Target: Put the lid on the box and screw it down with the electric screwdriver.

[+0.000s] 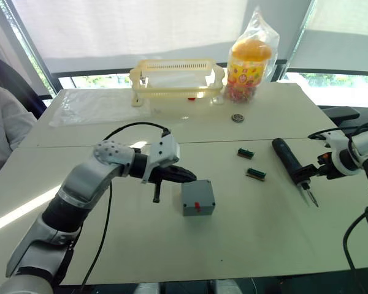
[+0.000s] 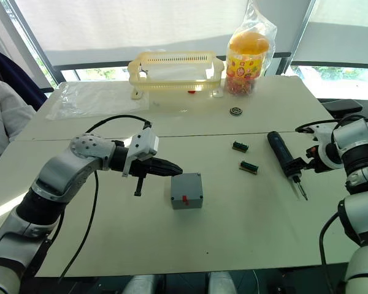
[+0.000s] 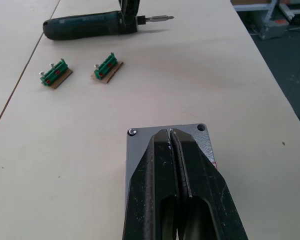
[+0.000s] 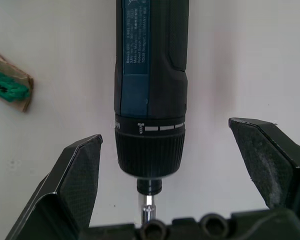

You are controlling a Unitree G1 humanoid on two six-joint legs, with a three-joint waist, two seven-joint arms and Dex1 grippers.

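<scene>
Nearest on the pale table (image 1: 245, 245) sits the box (image 1: 198, 199), a small grey square enclosure with a red mark on its near side and the lid (image 3: 190, 131) already lying flat on top, a screw visible at one of its corners. The left gripper (image 1: 187, 176) reaches in from the left with its two black fingers pressed together, their tips resting over the lid's left edge; in the left wrist view the closed fingers (image 3: 160, 170) lie across the lid's top. To the right of the box, a little farther back, two small green connector boards (image 1: 256, 174) lie apart from each other on the table. Right of them lies the electric screwdriver (image 1: 287, 157), flat on the table, its dark body pointing away and its thin metal bit toward the near right. The right gripper (image 1: 314, 172) stands at the tool's bit end with its fingers spread wide, one on each side of the collar and clear of it, as the right wrist view shows. Farther back, near the middle of the table, a small round metal ring (image 1: 237, 117) lies alone. At the far edge stand a yellow basket (image 1: 176, 78) and, just to its right, a bagged jar of sweets (image 1: 249, 67) with an orange lid. A clear plastic sheet (image 1: 98, 105) lies on the far left of the table.
</scene>
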